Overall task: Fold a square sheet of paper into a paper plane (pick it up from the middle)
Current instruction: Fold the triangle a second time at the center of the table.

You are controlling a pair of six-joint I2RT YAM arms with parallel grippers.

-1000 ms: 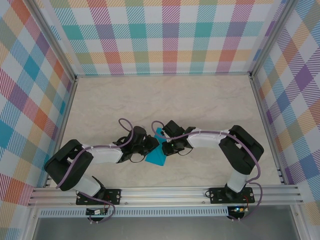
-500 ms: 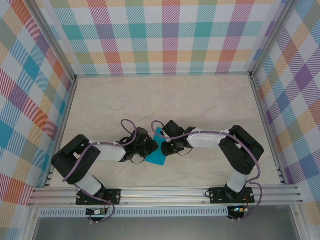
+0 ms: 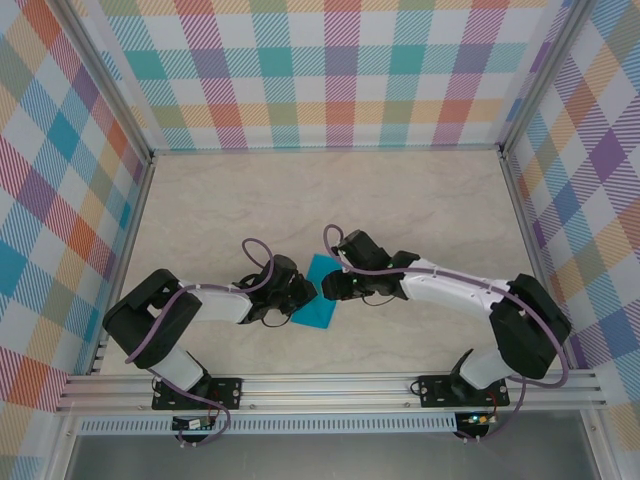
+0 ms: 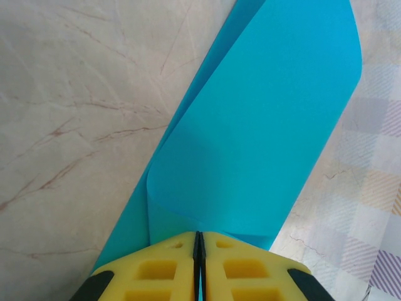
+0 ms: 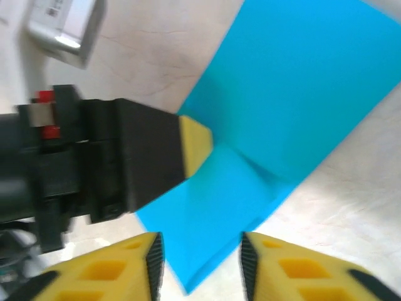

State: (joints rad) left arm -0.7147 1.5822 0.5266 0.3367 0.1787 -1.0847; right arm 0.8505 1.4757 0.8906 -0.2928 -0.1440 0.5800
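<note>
"Where was the paper [image 3: 318,300] at that point?"

"On the bench [image 3: 300,200], towards the front and about mid-width. It was doubled over, but the top layer bowed up in a soft curve, so I saw no sharp crease."

"And the fingers?"

"The left fingers [image 4: 185,254] were pinched tight on the middle of the paper, with both layers between the pads. The right fingers [image 5: 257,257] stood parted over a corner of it, just beside the left tip, and gripped nothing."

"So what was the step?"

"Setting that fold, I'd have said. The plane was a long way off, with only 1 loose fold in place."

"How would you have done it well?"

"Leave the left pinch alone so the 2 layers can't slide. Bring the right fingers down flat on the bowed layer close to the pinch. Then press outward along the fold line without tugging, because thin paper skews or tears. Check the edges match before flattening, since a crooked crease stays."
</note>
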